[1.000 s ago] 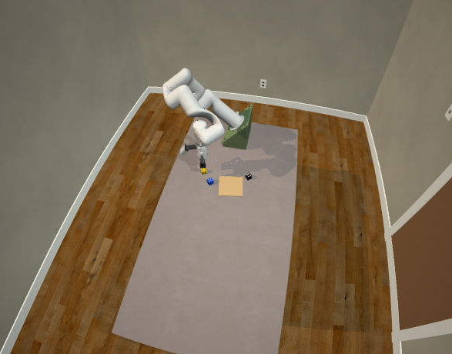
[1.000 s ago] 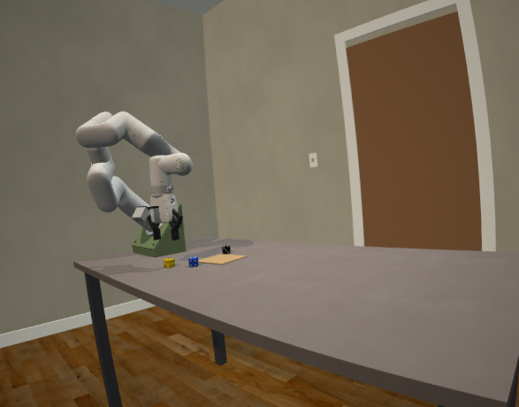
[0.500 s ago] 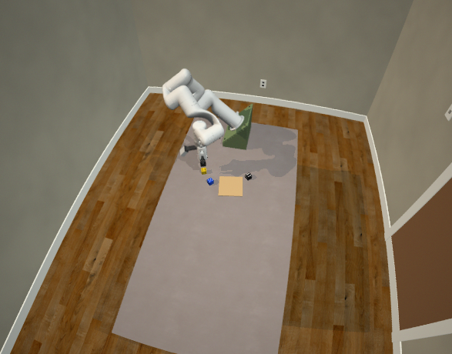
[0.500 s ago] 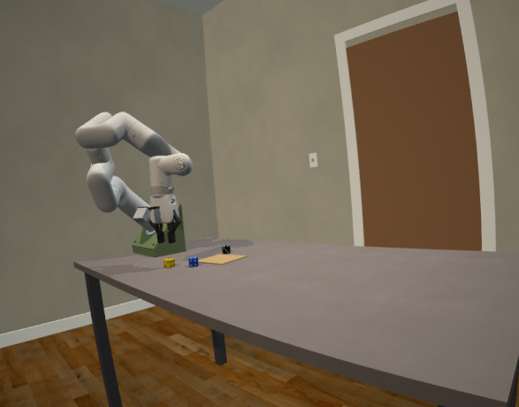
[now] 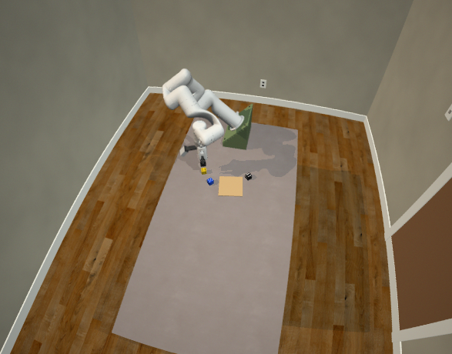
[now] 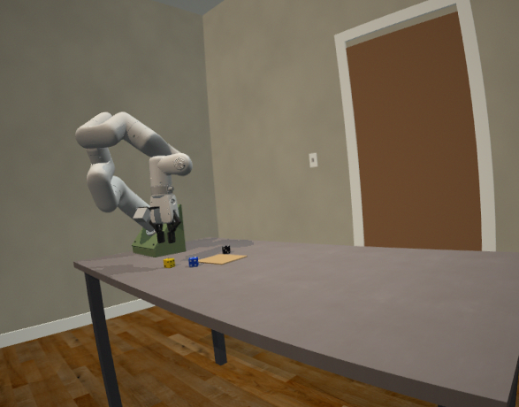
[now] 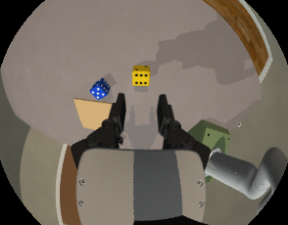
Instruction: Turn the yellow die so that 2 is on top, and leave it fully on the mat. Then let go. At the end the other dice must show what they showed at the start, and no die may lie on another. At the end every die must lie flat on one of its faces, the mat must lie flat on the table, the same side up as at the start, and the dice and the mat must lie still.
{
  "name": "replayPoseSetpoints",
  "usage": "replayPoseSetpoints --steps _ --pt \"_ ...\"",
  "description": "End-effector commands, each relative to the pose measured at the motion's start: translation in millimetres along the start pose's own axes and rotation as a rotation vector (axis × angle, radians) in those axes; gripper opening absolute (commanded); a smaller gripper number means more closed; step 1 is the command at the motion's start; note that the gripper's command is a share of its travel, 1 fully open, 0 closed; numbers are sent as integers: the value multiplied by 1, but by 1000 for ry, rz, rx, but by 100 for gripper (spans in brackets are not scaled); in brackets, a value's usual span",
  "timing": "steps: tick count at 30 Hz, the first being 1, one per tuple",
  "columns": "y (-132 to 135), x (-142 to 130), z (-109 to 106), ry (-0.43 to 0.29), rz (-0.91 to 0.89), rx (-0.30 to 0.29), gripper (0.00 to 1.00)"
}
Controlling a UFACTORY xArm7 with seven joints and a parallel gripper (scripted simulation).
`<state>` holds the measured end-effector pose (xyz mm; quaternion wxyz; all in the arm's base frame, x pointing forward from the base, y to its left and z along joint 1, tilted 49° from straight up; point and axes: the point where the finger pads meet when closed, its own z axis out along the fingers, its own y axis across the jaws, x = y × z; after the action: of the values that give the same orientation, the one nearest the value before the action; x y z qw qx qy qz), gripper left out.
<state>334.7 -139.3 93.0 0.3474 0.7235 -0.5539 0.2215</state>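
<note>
Yellow die [image 5: 203, 171] [image 6: 169, 263] [image 7: 141, 76] sits off the mat [image 5: 230, 186] [image 6: 223, 259] [image 7: 93, 113], beneath the open claw [image 5: 202, 165] [image 6: 166, 241] [image 7: 141, 102].

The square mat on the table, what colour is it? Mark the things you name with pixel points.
The square mat [image 5: 230, 186] [image 6: 223, 259] [image 7: 93, 113] is light tan, seen best from the top.
</note>
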Motion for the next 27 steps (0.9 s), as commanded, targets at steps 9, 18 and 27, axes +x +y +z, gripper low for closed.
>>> replayPoseSetpoints --steps 9,18,27 --pt "-1 0 -1 0 -1 3 47" --pt "-1 0 2 0 -1 3 47" --pt "-1 0 11 0 -1 3 47"
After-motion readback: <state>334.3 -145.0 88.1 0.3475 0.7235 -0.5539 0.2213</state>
